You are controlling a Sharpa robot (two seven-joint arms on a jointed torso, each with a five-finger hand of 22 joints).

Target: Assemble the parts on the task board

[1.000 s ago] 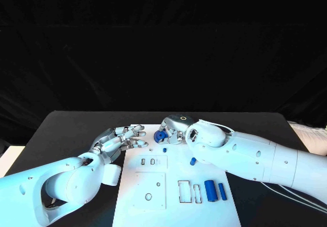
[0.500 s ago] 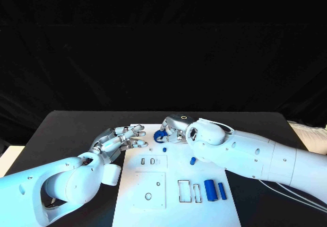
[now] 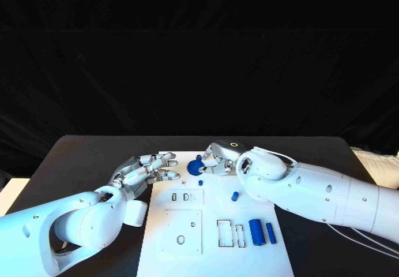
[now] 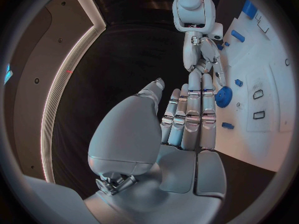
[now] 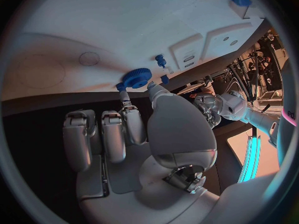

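My right hand (image 3: 218, 160) has let go of the blue gear (image 3: 195, 167) at the task board's (image 3: 212, 254) far edge; it may slip. My left hand (image 3: 150, 168) waits open beside it

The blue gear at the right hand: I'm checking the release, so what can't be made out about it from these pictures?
- Head view: the right hand covers part of the blue gear, so contact is unclear.
- Right wrist view: a finger and thumb are close to the gear's rim, but its underside against the task board is hidden.
- Left wrist view: the gear sits behind the left hand's fingers.
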